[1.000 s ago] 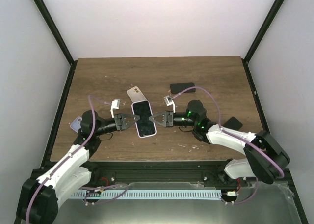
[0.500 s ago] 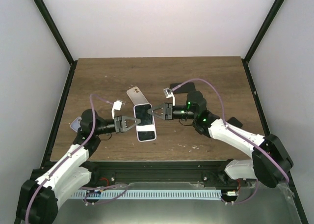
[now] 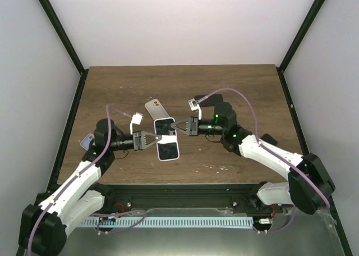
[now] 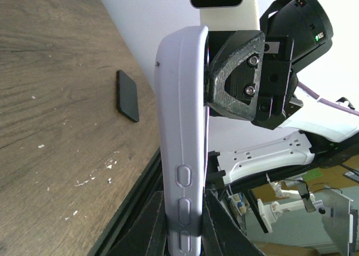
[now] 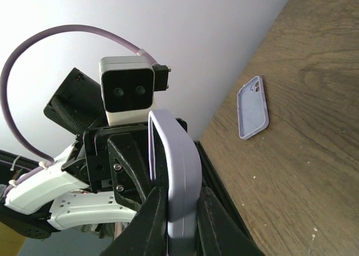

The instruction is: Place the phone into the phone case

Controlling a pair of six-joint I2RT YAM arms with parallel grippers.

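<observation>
The black-screened phone in a lilac soft case (image 3: 168, 145) hangs over the brown wood-grain tabletop (image 3: 235, 82), white walls (image 3: 168, 26) around, with the left gripper (image 3: 157, 139) and the right gripper (image 3: 173, 127) each clamped on one edge. How fully the phone is seated is unclear. Only the left wrist view shows the side buttons (image 4: 185, 180); the screen shows only from above.

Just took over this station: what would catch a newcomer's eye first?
Both grippers, left and right, pinch a lilac-edged phone between them over mid-table. A beige-gold phone-shaped piece lies flat just behind it, and a black slab lies on the table beyond the right arm.
</observation>
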